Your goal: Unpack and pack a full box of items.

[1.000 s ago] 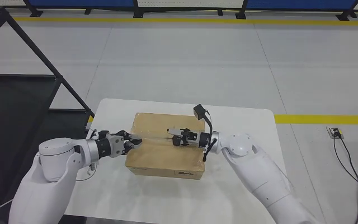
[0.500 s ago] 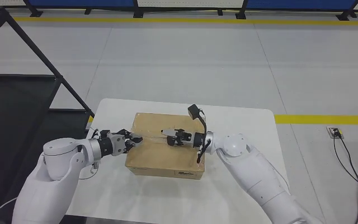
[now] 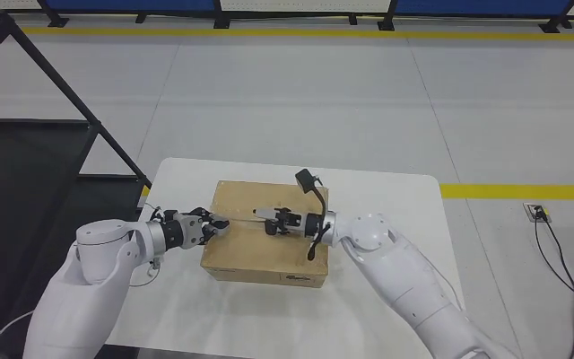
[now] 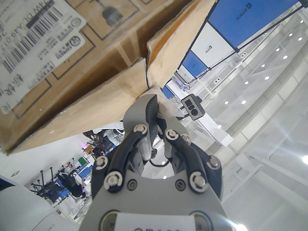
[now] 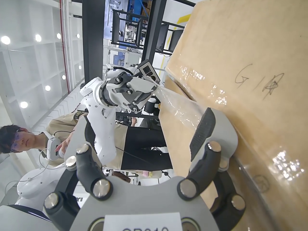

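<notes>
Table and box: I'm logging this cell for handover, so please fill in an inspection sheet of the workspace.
Surface: white table, carrying the box.
Job's things: cardboard box, flaps shut; clear tape strip partly lifted off its top seam.
Clutter: nothing seen.
Grippers: left gripper shut on the tape's end at the box's edge; right gripper open, one finger at the box top.
Cables: black cable looping at the right wrist; floor cable beside the table.
Surroundings: yellow floor line, black frame.
</notes>
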You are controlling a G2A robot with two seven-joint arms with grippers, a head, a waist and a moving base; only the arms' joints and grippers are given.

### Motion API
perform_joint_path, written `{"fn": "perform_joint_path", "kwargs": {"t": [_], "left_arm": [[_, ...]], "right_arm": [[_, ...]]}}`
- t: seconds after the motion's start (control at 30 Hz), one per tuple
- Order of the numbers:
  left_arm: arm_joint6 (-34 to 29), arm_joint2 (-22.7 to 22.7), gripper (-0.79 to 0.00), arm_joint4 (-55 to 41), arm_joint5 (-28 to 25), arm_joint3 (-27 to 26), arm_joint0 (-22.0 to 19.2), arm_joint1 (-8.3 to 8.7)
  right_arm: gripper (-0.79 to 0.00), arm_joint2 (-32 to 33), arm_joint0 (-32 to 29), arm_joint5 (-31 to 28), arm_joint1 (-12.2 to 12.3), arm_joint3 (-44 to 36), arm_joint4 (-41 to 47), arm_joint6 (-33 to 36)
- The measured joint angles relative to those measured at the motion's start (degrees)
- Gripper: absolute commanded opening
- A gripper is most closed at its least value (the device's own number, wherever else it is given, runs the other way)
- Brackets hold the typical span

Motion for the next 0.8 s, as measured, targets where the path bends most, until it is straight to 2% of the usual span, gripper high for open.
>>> {"fn": "perform_joint_path", "kwargs": {"t": [0.27, 0.33, 0.6, 0.8], "left_arm": [[-0.08, 0.26, -0.545, -0.06, -0.09, 0.77, -0.50, 0.26], [-0.13, 0.14, -0.517, -0.20, -0.08, 0.89, -0.60, 0.35], [-0.08, -1.00, -0.517, -1.18, -0.52, 0.91, -0.41, 0.73], [-0.03, -3.52, -0.529, -1.95, -1.21, 0.55, 0.78, 1.31]], "right_arm": [[0.000, -0.18, 0.90, 0.30, -0.83, 2.32, 1.25, 0.49], [0.000, -0.19, 1.15, 0.51, -1.04, 2.89, 1.63, 0.73], [0.000, -0.15, 1.88, 0.74, -1.63, 4.20, 1.77, 1.25], [0.000, -0.09, 2.26, 1.64, -1.97, 4.36, 1.52, 1.56]]}}
